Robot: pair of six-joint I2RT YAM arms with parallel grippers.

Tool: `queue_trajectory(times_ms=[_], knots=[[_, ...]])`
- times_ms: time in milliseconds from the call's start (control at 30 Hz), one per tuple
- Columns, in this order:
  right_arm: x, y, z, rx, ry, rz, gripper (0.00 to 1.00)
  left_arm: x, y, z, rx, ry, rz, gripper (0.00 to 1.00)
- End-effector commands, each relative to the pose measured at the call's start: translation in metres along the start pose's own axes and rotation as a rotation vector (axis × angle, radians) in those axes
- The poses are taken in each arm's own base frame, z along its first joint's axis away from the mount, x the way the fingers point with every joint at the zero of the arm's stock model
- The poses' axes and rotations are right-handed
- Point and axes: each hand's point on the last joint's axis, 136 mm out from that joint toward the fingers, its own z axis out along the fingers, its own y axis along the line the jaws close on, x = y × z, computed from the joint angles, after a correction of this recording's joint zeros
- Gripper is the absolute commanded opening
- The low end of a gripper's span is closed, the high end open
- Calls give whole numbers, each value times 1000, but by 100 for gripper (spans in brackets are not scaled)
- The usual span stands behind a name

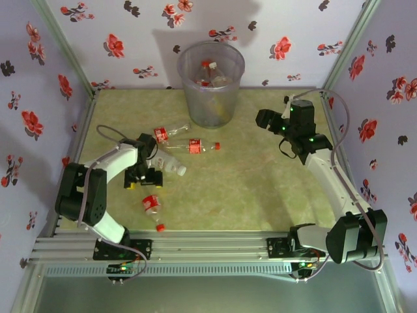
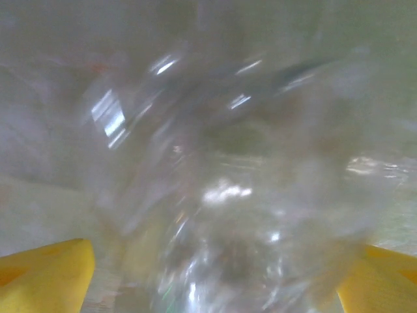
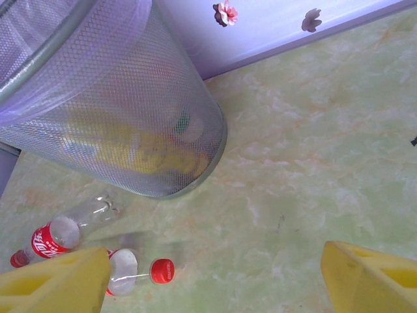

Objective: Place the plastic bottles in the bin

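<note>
One clear, crumpled plastic bottle [image 1: 168,165] lay toward the table's [image 1: 260,189] left edge, long axis front-to-back, straddled by the left gripper [image 1: 146,178], fingers spread wide, grip not discernible; the tall translucent grey bin [image 1: 195,104] stood well apart at the far edge.

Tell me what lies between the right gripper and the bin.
Nothing. In the top view, the stretch of table between the right gripper and the bin is bare.

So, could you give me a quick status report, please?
Left end effector astride clear bottle, grip unclear. Right end effector open, empty. Three red-label bottles loose on table; nothing blocking bin.
</note>
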Motion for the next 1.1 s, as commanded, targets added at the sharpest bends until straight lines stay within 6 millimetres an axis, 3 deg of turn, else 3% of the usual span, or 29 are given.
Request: queue_trajectory(times_ms=[0,300,433,600,700,800,967,1067], knots=[[-12,5,-7,-21,-41,6,85,-3,-6,1,18,4,-6,85],[-12,3,-7,-12,-42,4,85,-7,-7,-6,35,-36,-40,59],[-12,3,-8,-9,-41,-2,85,-13,-9,-23,61,-90,-55,46],[-11,2,-10,-5,-43,-2,85,-26,-13,-63,112,-196,-70,42],[-9,1,-11,-2,-36,2,85,-32,-13,-103,144,-278,-70,40],[-9,4,-13,-14,-34,15,85,-48,-17,-155,200,-417,-60,34],[-5,10,-15,-55,-19,53,85,-82,-25,-255,292,-691,-16,27],[0,13,-16,-74,-4,76,85,-104,-33,-316,378,-894,-1,17]])
